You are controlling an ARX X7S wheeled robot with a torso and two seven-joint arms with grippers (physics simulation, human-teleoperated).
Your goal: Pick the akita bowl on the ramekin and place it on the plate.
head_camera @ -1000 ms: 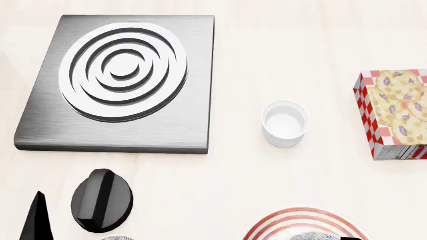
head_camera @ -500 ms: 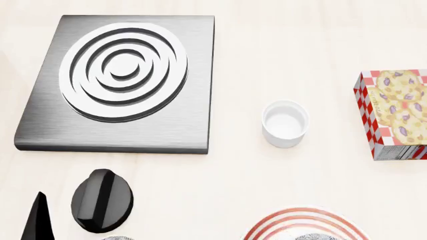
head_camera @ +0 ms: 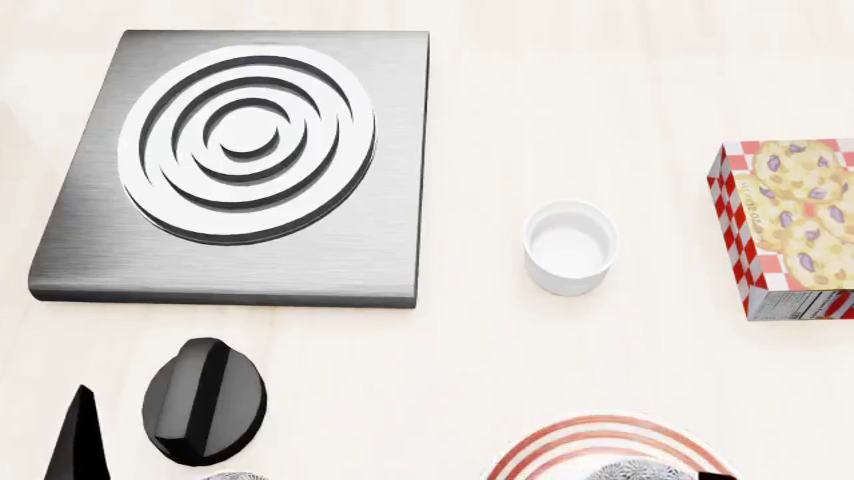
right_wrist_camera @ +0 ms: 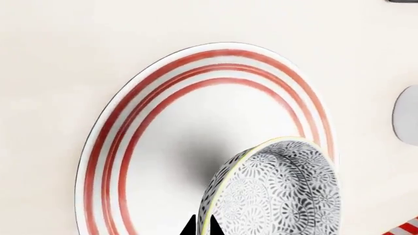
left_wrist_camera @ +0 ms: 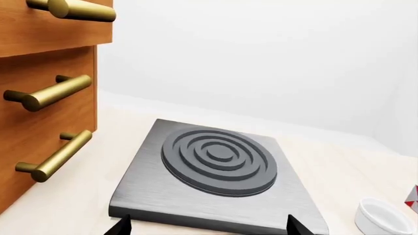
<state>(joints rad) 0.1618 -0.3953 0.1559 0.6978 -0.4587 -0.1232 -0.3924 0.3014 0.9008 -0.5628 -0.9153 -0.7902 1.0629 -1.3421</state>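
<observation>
pale wood counter (head_camera: 534, 90), then the red-ringed plate (right_wrist_camera: 196, 112), then the akita bowl (right_wrist_camera: 281, 196) poised over it, pinched at its rim by the right gripper (right_wrist_camera: 201, 227); lower level, then let go. left gripper's state unclear.

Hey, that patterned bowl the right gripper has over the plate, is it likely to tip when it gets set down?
Probably somewhat: the akita bowl hangs tilted over the plate, pinched at its rim by the right gripper. It looks rigid and glazed, so likely slippery and could rock before settling.
</observation>
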